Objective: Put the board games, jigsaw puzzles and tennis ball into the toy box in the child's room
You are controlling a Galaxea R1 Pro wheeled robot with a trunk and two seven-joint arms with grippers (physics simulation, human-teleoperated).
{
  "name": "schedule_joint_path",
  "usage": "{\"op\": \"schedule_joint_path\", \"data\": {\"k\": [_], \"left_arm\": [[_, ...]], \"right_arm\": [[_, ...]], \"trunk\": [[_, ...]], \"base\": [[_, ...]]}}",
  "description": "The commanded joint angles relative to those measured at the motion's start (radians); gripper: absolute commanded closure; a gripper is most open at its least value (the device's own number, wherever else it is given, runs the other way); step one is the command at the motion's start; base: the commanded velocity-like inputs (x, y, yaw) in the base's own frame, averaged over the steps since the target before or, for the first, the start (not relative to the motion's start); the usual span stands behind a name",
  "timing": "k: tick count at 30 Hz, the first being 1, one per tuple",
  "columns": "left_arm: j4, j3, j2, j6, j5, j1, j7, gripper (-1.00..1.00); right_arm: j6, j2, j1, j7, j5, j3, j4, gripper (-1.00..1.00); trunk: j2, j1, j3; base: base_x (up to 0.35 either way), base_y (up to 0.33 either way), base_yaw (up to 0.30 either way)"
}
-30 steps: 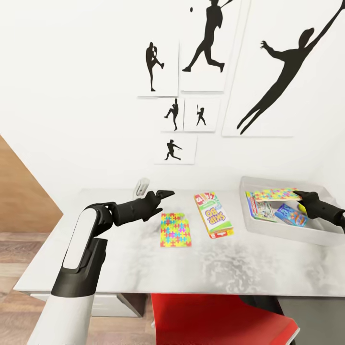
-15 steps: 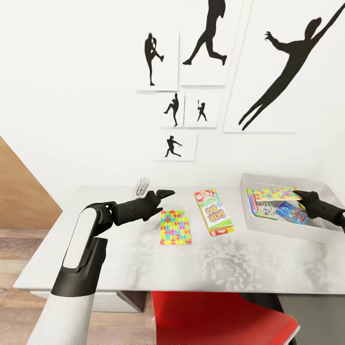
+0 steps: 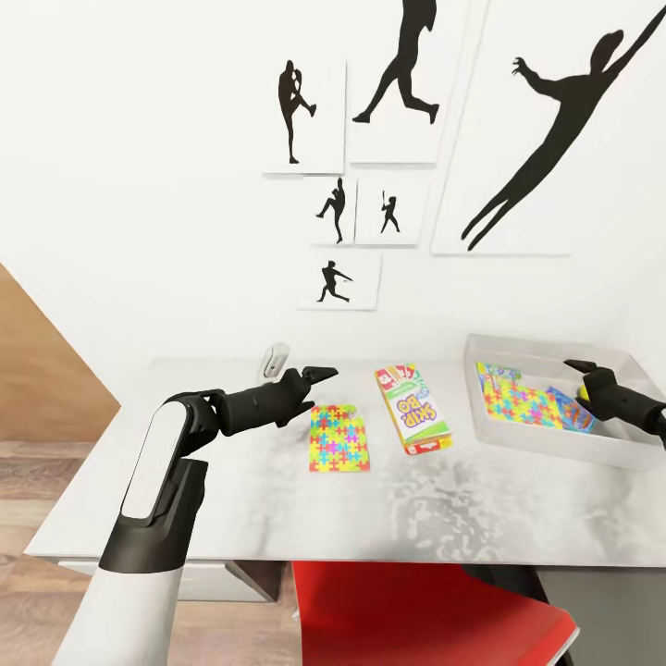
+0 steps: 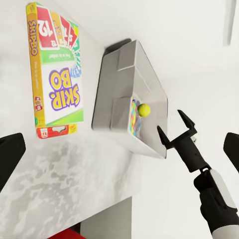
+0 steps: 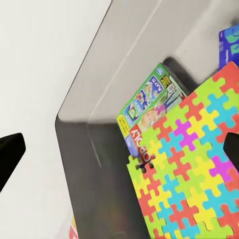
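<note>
Right gripper (image 3: 581, 370): black two-finger claw, fingers spread with nothing between them, poised over the far right part of the shallow light-grey toy box with flared sides (image 3: 481, 421); the spread also shows from the left wrist camera (image 4: 175, 130).

Contents of that tray, counted:
- 1 thin multicoloured jigsaw puzzle square (image 3: 516, 401), lying flat on top (image 5: 191, 174).
- 1 green-white board game box (image 5: 149, 102), partly under the puzzle.
- 1 smaller blue board game box (image 3: 572, 413), just beside the puzzle and near the right claw.
- 1 small yellow-green tennis ball (image 4: 144, 110); in the head view it is probably the yellow speck behind the right claw, too hidden to confirm.

Left gripper (image 3: 322, 374): black fingers parted, nothing held, hovering above the pale-grey-topped table (image 3: 231, 499).

On the bare tabletop, well apart from the tray:
- 1 second multicoloured jigsaw puzzle square (image 3: 339, 438), just below the left claw.
- 1 white-green-red "SKIP BO" board game box (image 3: 413, 408), between that puzzle and the tray.
</note>
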Motion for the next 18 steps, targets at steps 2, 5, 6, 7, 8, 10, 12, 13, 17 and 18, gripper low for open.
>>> {"op": "schedule_joint_path", "data": {"k": [2,5,6,7,8,10,12,13,17,18], "left_arm": [[-0.001,0.001,0.000,0.001,0.009,-0.001,0.010,-1.00],[-0.001,0.001,0.000,0.001,0.009,0.000,0.010,-1.00],[-0.001,0.001,0.000,0.001,0.009,0.000,0.010,-1.00],[-0.001,0.001,0.001,0.002,0.009,0.004,0.009,-1.00],[-0.001,0.001,0.002,0.002,0.009,0.006,0.007,-1.00],[0.000,0.003,0.006,0.002,0.007,0.013,0.005,-1.00],[0.000,0.003,0.009,0.002,0.001,0.018,0.008,-1.00],[0.000,0.002,0.011,0.001,-0.004,0.021,0.009,-1.00],[-0.001,-0.011,0.020,0.006,-0.012,0.051,0.028,-1.00],[-0.001,-0.011,0.023,0.009,-0.012,0.057,0.027,-1.00]], "right_arm": [[0.006,0.000,-0.001,0.002,0.003,-0.008,0.000,-1.00],[0.005,0.000,-0.001,0.002,0.004,-0.008,0.000,-1.00],[0.005,0.000,-0.001,0.002,0.005,-0.008,-0.001,-1.00],[0.004,0.000,-0.001,0.002,0.006,-0.007,-0.008,-1.00],[0.004,0.000,-0.001,0.002,0.006,-0.006,-0.016,-1.00],[0.004,0.002,0.000,0.004,0.009,-0.005,-0.066,-1.00],[0.004,0.006,0.029,0.026,0.012,-0.002,-0.146,-1.00],[0.006,0.009,0.070,0.059,0.013,0.011,-0.217,-1.00],[0.022,0.012,0.269,0.209,0.010,0.116,-0.617,-1.00],[0.028,0.013,0.291,0.217,0.009,0.123,-0.662,-1.00]], "trunk": [[-0.002,0.001,-0.002],[-0.002,0.001,-0.002],[-0.002,0.001,-0.002],[-0.002,0.001,-0.002],[-0.002,0.001,-0.002],[-0.002,0.001,-0.002],[-0.002,0.001,-0.002],[-0.002,0.001,-0.002],[-0.002,0.001,-0.002],[-0.002,0.001,-0.002]], "base": [[0.000,0.000,0.000],[0.000,0.000,0.000],[0.000,0.000,0.000],[0.000,0.000,0.000],[0.000,0.000,0.000],[0.000,0.000,0.000],[0.000,0.000,0.000],[0.000,0.000,0.000],[0.000,0.000,0.000],[0.000,0.000,0.000]]}}
